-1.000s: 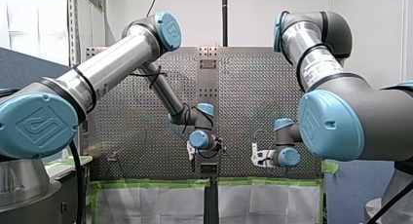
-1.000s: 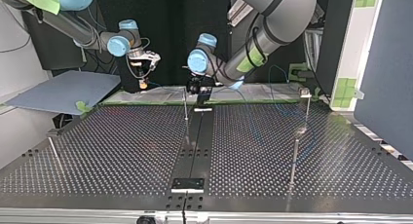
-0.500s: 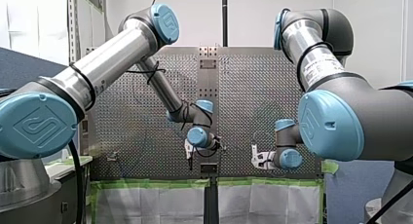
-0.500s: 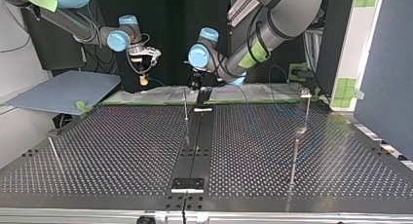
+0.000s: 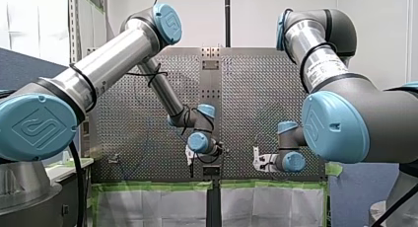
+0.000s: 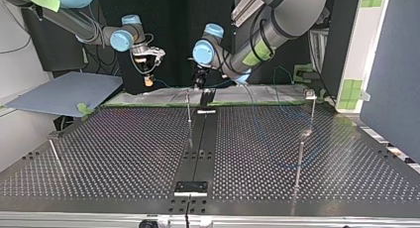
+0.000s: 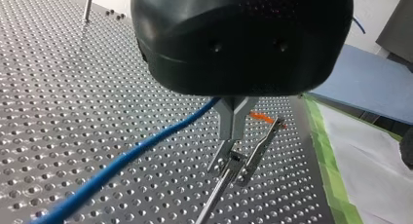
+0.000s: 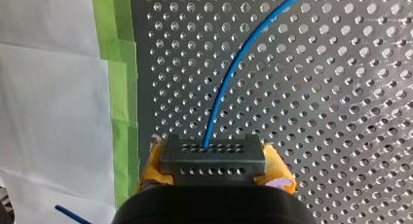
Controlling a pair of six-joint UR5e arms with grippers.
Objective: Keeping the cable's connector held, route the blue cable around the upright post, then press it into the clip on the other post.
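Closest in, our right gripper (image 8: pixel 213 165) has its yellow pads (image 8: pixel 280 173) pressed against the two sides of the connector (image 8: pixel 213 158), a dark block with rows of small holes. The hold looks square. The blue cable (image 8: pixel 229 83) leaves the face of that block and curves away ahead of the gripper over the perforated table (image 8: pixel 341 112).

Further along the cable, our left gripper (image 7: pixel 232 135) has its metal fingers (image 7: pixel 229 117) brought together. The cable runs in between them near their roots, so we read it as pinched there, though we cannot tell how firmly. Just under the fingertips stands the upright post (image 7: pixel 214 195), seen as a long shaft. The cable trails off to one side of it and, as far as we can see, does not wrap it yet.

Well apart from both grippers, the other post (image 6: pixel 312 114) carries the clip (image 6: pixel 310 94) at its head. We cannot make out any cable in it.

We judge the cable to be light, limp over a long run and slightly springy over a short one. Its smooth jacket would probably slide through metal fingers. The connector is the only stiff part, so it suits the fixed grip. The guiding grip belongs on the cable close to the post, where a short span bends tightly without sagging. We would pull gently, since a hard tug could strain the joint at the connector.
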